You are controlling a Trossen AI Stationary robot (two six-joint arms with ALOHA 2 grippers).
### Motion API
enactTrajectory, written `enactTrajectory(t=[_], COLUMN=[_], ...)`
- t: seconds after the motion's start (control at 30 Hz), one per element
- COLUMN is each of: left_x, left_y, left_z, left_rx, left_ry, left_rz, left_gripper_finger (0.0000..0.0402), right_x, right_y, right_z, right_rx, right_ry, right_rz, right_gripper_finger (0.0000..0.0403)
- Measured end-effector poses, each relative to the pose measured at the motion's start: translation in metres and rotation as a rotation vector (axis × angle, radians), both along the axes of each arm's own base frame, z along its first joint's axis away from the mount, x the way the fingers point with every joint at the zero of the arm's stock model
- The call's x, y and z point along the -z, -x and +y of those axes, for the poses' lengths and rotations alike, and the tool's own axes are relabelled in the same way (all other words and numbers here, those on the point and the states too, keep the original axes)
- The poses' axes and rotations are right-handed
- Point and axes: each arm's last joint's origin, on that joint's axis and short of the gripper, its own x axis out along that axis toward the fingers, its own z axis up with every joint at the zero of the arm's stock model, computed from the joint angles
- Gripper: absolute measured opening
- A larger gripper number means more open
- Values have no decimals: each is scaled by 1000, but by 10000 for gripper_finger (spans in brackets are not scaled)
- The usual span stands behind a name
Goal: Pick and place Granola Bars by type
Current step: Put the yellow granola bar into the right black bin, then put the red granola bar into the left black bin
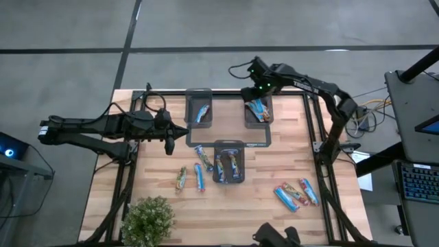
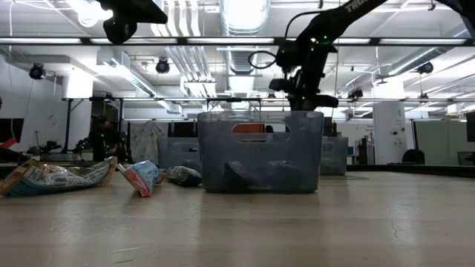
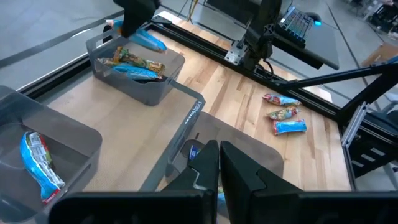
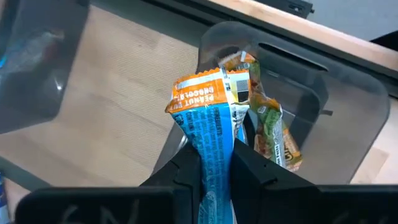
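Overhead, the right gripper (image 1: 259, 88) hangs over the back right tray (image 1: 258, 110), which already holds a few granola bars, while the left gripper (image 1: 180, 130) sits shut and empty at the left of the table, just beside the back left tray (image 1: 199, 108) with one blue bar (image 1: 202, 112) in it. A third tray (image 1: 229, 162) nearer the front middle holds more bars; loose bars (image 1: 199, 177) lie on the wood to its left, and three more (image 1: 296, 194) lie together towards the front right. A potted plant (image 1: 147, 221) stands at the front left corner. From table height, the right gripper (image 2: 306, 93) is above the grey trays (image 2: 260, 152), and a couple of crumpled wrappers (image 2: 141, 177) rest on the tabletop at the left. Through the left wrist camera, the left gripper's closed fingers (image 3: 205, 168) point over the middle tray, with the far tray of bars (image 3: 134, 65) and the three loose bars (image 3: 283, 113) beyond. Through the right wrist camera, the fingers (image 4: 245, 165) are clamped on a blue and orange peanut butter chocolate bar (image 4: 208, 118), held above the tray (image 4: 348, 112) in which a green-wrapped bar (image 4: 272, 130) lies.
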Motion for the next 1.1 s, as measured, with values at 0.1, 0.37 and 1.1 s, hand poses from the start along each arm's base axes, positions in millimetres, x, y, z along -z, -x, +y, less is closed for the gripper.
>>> enactTrajectory(t=[0.1, 0.37, 1.1], left_x=[0, 0, 0], left_y=[0, 0, 0], left_z=[0, 0, 0], left_rx=[-3, -8, -20], left_ry=[6, 19, 49], left_rz=[-1, -4, -10], left_gripper_finger=[0, 0, 11], right_x=[6, 20, -26], right_y=[-1, -2, 7], right_z=[-1, -2, 26], right_rx=[0, -12, -295], right_ry=[-20, -63, 99], right_rz=[24, 85, 47], right_gripper_finger=[52, 79, 190])
